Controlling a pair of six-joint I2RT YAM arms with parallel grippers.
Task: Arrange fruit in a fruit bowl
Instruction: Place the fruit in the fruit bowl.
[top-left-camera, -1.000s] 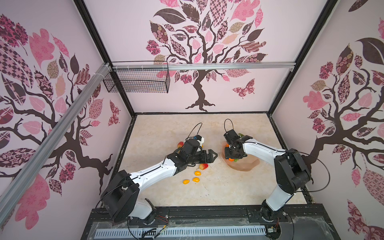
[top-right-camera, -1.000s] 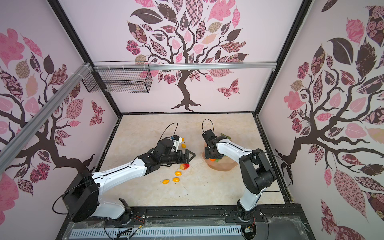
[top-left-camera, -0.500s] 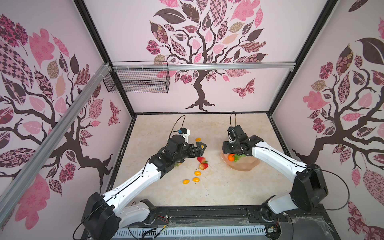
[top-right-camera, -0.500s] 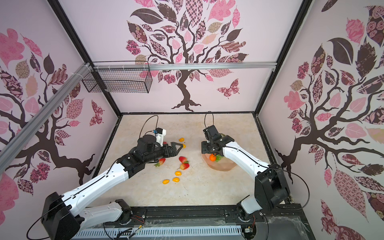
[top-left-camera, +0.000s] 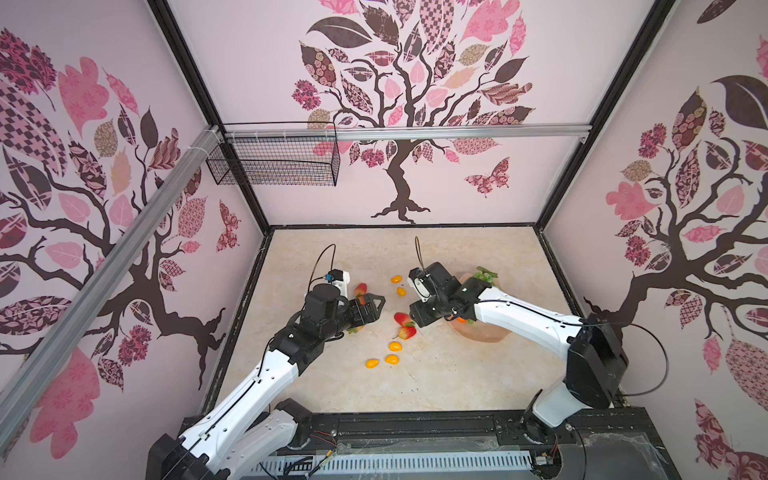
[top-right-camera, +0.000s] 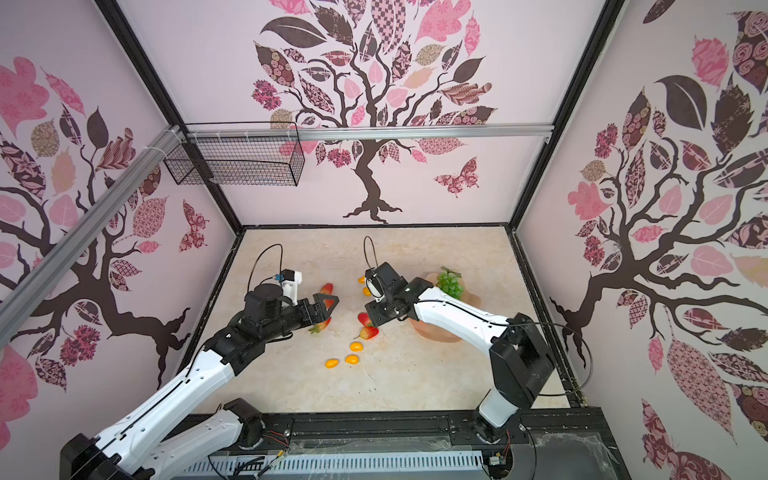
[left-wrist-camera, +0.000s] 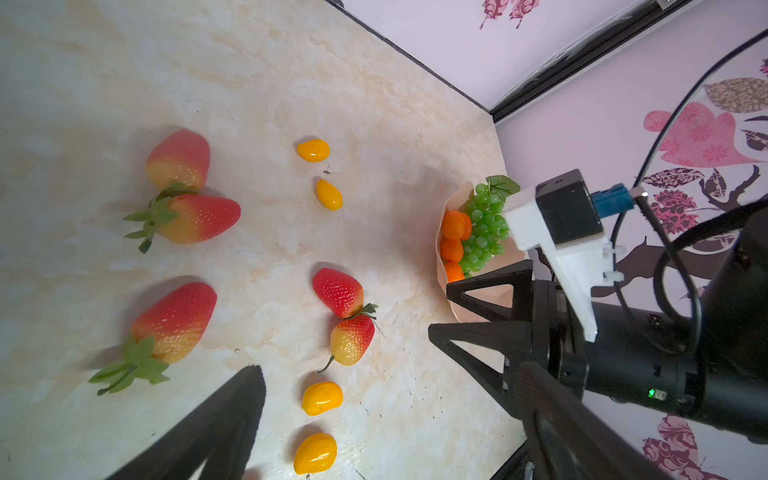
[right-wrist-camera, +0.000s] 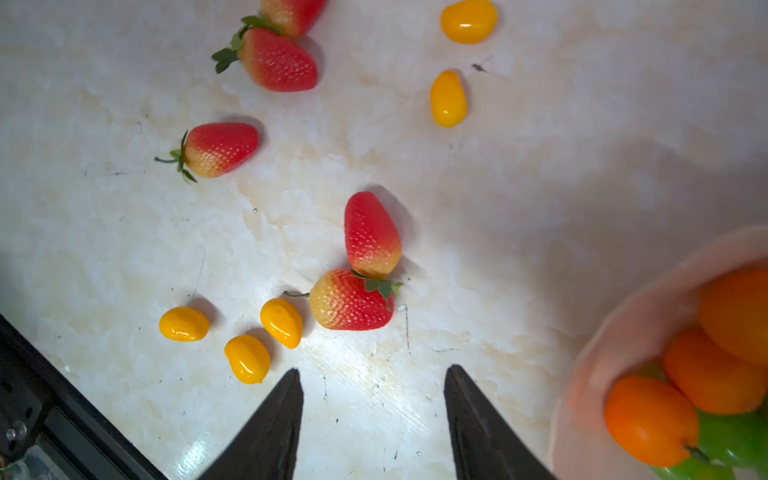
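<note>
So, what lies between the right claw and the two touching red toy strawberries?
Nothing: the right wrist view shows only bare beige marbled tabletop between the right claw and the two touching red toy strawberries.

Both arms are the same build: left arm and right arm have white link shells and black joint housings. The right arm's wrist carries a white bracket with a black cube camera and a blue connector, and a thin black cable loops off it. Small green light on the black wrist housing. Right gripper — fingers black, open triangular frames.
</note>
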